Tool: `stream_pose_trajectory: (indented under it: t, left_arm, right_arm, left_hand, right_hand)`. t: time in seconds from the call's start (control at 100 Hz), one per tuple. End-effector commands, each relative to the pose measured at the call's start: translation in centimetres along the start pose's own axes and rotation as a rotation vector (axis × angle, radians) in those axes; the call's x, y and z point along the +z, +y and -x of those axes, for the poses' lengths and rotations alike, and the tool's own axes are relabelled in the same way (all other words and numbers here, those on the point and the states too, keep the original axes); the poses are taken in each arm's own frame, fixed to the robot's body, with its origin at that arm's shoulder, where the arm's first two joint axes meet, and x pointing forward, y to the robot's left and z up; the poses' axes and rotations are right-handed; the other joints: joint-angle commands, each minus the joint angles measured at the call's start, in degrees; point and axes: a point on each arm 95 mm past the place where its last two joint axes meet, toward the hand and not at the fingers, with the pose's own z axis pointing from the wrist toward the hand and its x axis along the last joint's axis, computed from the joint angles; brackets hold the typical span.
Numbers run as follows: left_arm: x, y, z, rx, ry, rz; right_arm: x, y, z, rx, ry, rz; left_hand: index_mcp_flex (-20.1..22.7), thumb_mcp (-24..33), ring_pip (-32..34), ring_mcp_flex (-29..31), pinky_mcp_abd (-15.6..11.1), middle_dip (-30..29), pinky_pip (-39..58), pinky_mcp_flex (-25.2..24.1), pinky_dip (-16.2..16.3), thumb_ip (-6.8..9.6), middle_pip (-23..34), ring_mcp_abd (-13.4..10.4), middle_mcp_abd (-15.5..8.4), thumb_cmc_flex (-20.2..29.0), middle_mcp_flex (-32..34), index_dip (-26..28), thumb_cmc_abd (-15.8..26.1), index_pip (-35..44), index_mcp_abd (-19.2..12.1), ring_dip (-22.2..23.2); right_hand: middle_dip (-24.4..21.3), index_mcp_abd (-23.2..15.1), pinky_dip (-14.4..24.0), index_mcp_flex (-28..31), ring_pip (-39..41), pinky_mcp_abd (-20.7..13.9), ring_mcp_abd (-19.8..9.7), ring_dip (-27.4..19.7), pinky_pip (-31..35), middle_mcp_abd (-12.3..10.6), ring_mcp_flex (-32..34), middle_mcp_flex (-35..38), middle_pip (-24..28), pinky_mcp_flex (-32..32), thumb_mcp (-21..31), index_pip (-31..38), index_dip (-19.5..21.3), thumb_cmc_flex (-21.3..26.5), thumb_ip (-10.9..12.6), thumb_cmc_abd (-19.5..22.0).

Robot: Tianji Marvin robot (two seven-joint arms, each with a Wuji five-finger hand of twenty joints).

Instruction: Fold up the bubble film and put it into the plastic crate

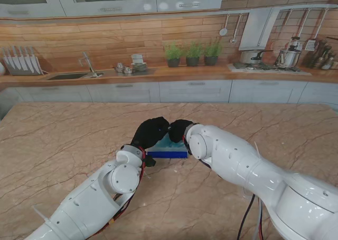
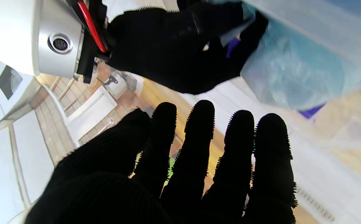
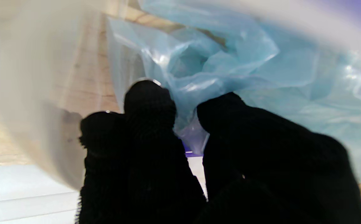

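Both black-gloved hands meet over the blue plastic crate (image 1: pixel 168 151) at the marble table's (image 1: pixel 63 140) centre; the right hand (image 1: pixel 180 130), at the crate's 1 o'clock, pinches the pale-blue bubble film (image 3: pixel 217 62), while the left hand (image 1: pixel 150 133), at 10 o'clock, hovers with fingers (image 2: pixel 199 130) spread, grasping nothing

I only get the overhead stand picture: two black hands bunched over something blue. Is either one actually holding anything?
Observer: Yes. The right wrist camera shows the right hand pinching crumpled pale-blue bubble film.
Operator: And the other one?
Observer: Its own wrist camera shows the left hand with its fingers straight and apart, holding nothing.
Operator: Is the film in the box?
Observer: Yes. The stand picture shows the plastic crate around the film.
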Motion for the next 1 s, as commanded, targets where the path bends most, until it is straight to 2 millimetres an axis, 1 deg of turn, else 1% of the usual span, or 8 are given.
stream_pose_trajectory:
  t: [0.0, 0.21, 0.36, 0.56, 0.72, 0.86, 0.93, 0.99]
  left_arm:
    - [0.1, 0.9, -0.9, 0.013, -0.015, 0.026]
    - [1.5, 2.8, 0.3, 0.035, -0.111, 0.081]
    - [2.1, 3.7, 1.2, 0.102, -0.188, 0.115]
    - [1.8, 4.3, 1.7, 0.105, -0.292, 0.223]
    - [1.6, 4.1, 1.7, 0.106, -0.316, 0.285]
    - [1.6, 4.1, 1.5, 0.112, -0.333, 0.321]
    - [1.6, 4.1, 1.5, 0.126, -0.333, 0.330]
    - [1.6, 4.2, 1.5, 0.140, -0.334, 0.340]
  right_arm:
    - [0.0, -0.6, 0.0, 0.004, 0.007, -0.010]
    - [-0.2, -0.5, 0.1, 0.025, 0.030, -0.018]
    - [-0.5, -0.3, 0.3, 0.005, 0.049, -0.012]
    - [-0.4, -0.5, 0.8, -0.035, 0.047, 0.001]
    - [-0.5, -0.9, 1.2, -0.136, 0.054, 0.011]
    - [-0.9, -0.5, 1.4, -0.163, 0.067, 0.068]
    - [-1.4, 0.1, 1.4, -0.142, 0.070, 0.106]
    - [-1.8, 0.7, 1.5, -0.128, 0.071, 0.139]
  left_hand:
    - [1.73, 0.60, -0.98, -1.68, 2.02, -1.73, -1.18, 0.71, -1.19, -1.79, -2.01, 1.76, 1.87, 2.44, -0.78, -1.06, -1.91, -2.77, 2.24, -1.81]
    - [0.25, 0.08, -2.19, -5.70, 2.14, -3.21, -4.44, -2.65, -2.82, -1.76, -2.61, 2.24, 2.88, 2.79, -4.50, -1.09, -0.55, -7.03, 3.64, -3.64]
    - [-0.23, 0.16, -2.29, -8.78, 3.89, -4.06, -4.24, -5.52, -2.25, -1.56, -3.04, 4.24, 4.99, 1.87, -6.89, -1.27, 0.90, -10.48, 5.63, -3.82]
    - [2.03, 0.67, -2.41, -8.67, 6.96, -5.25, -3.87, -5.89, -1.42, 0.35, -4.18, 6.73, 6.99, -2.51, -6.64, -1.78, 3.60, -15.30, 7.04, -4.10]
    - [3.26, -0.39, -2.97, -9.11, 7.32, -5.58, -4.09, -6.24, -1.32, 1.54, -4.85, 7.04, 7.50, -3.95, -6.70, -2.28, 5.27, -17.06, 7.15, -4.37]
    - [3.16, -0.27, -3.59, -9.63, 7.10, -6.05, -3.99, -6.20, -1.22, 1.71, -5.78, 6.95, 7.58, -2.52, -7.29, -2.30, 4.51, -17.70, 6.69, -4.66]
    - [3.25, -0.58, -3.64, -9.67, 7.45, -6.18, -3.85, -6.15, -1.10, 1.74, -5.89, 7.09, 7.62, -2.72, -7.24, -2.23, 4.82, -17.86, 6.77, -4.70]
    - [3.32, -0.75, -3.84, -10.01, 7.51, -6.31, -3.94, -6.40, -1.10, 1.83, -6.05, 7.17, 7.78, -2.85, -7.38, -2.20, 5.05, -18.00, 6.93, -4.78]
  right_hand:
    - [0.12, -1.50, 0.24, 0.54, 1.98, -0.11, 2.59, 0.12, 3.19, 1.55, 1.07, 0.95, 1.73, 0.11, -0.61, 1.85, 1.09, 1.59, -1.00, -2.10]
    - [-0.03, -2.14, 0.11, 0.86, 1.63, 0.01, 2.91, -0.10, 2.74, 1.33, 0.23, 0.70, 1.45, -0.92, -0.65, 2.78, 1.73, 1.85, -1.10, -1.87]
    - [-0.28, -3.44, -0.11, 1.20, 0.82, 0.19, 3.02, -0.37, 1.55, 0.18, -1.16, 0.91, 0.83, -2.67, -0.97, 3.39, 2.38, 1.70, -1.21, -2.19]
    - [-0.68, -3.69, -1.90, 0.20, -6.23, 4.60, 4.93, -2.84, -6.84, -1.52, -4.60, -0.26, -2.46, -8.71, -2.14, 3.10, 2.86, 0.34, -1.10, -4.33]
    - [-0.53, -3.98, -4.70, -3.31, -13.99, 6.36, 5.47, -5.07, -13.68, -3.65, -7.06, -3.44, -4.04, -13.71, -4.43, 0.74, 2.98, -2.69, -0.87, -6.46]
    - [-0.04, -3.40, -5.38, -4.31, -15.76, 6.15, 5.37, -4.38, -16.06, -4.49, -9.73, -6.08, -5.08, -16.68, -5.73, -6.37, 7.16, -8.86, 0.81, -7.58]
    - [0.05, -2.93, -4.82, -4.60, -15.49, 6.31, 5.88, -3.97, -16.50, -4.41, -11.18, -7.11, -5.20, -17.89, -6.42, -10.33, 11.30, -10.94, 3.26, -6.69]
    - [0.00, -2.72, -4.76, -5.12, -15.55, 6.41, 6.10, -3.95, -16.71, -4.49, -11.97, -7.77, -5.40, -18.60, -6.78, -10.94, 12.01, -12.20, 4.04, -6.35]
